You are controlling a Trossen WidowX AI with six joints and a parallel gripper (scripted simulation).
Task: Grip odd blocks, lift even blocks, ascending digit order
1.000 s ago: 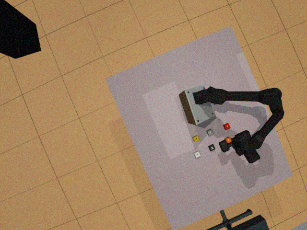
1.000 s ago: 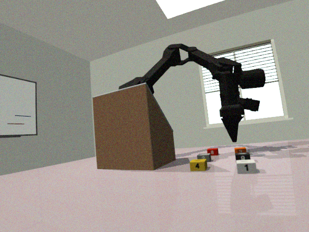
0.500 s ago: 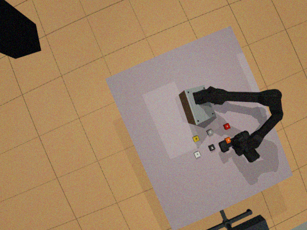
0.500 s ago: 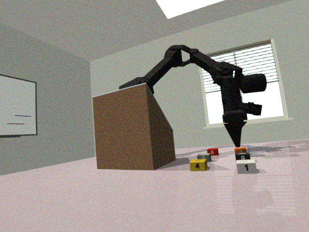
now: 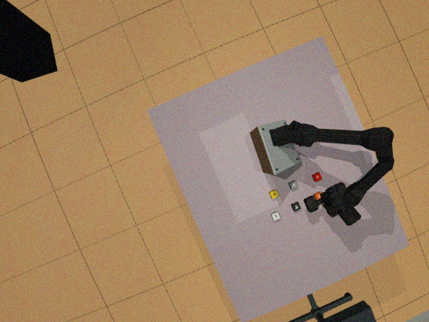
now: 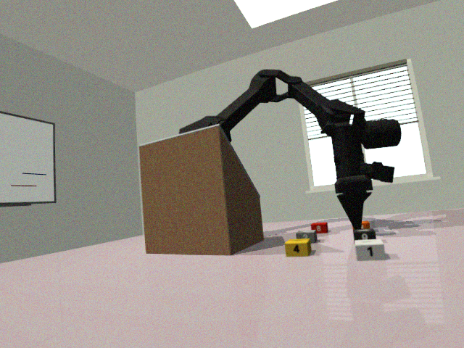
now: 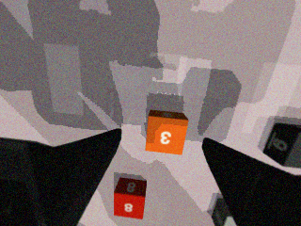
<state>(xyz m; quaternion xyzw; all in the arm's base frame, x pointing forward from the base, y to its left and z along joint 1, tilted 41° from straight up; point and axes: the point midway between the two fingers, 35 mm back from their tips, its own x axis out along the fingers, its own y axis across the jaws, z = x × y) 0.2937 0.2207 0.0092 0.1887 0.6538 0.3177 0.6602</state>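
In the top view, the black arm point(image 5: 377, 138) point(image 6: 239, 103) is reaching from a wooden box point(image 5: 258, 149) point(image 6: 183, 194) toward the right edge of the counter point(image 5: 194, 114) point(image 6: 225, 299) point(image 7: 268, 75) and bending back over the blocks. The claw point(image 5: 319, 196) point(image 6: 358, 227) point(image 7: 161, 137) is pointing downward, low over the counter. It is standing released, its two fingers spreading apart on either side of the orange block point(image 5: 318, 196) point(image 6: 365, 225) point(image 7: 166, 135), with gaps showing on both sides in the wrist view.

The orange block is displaying a 3 and lying, among the six blocks, toward the counter's right edge. The red block point(image 5: 317, 176) point(image 6: 319, 228) point(image 7: 130, 202), bearing an 8, is lying near it, at a similar remove from that edge. The black block point(image 5: 295, 206) point(image 6: 365, 234) point(image 7: 282, 143), showing a 9, and the gray block point(image 5: 293, 184) point(image 6: 307, 235) point(image 7: 220, 209) are occupying the middle of the group. Nearest the left edge, the yellow block point(image 5: 273, 194) point(image 6: 297, 248) is showing a 4 and the white block point(image 5: 275, 216) point(image 6: 370, 250) a 1, the white one lying closer to the bottom corner.
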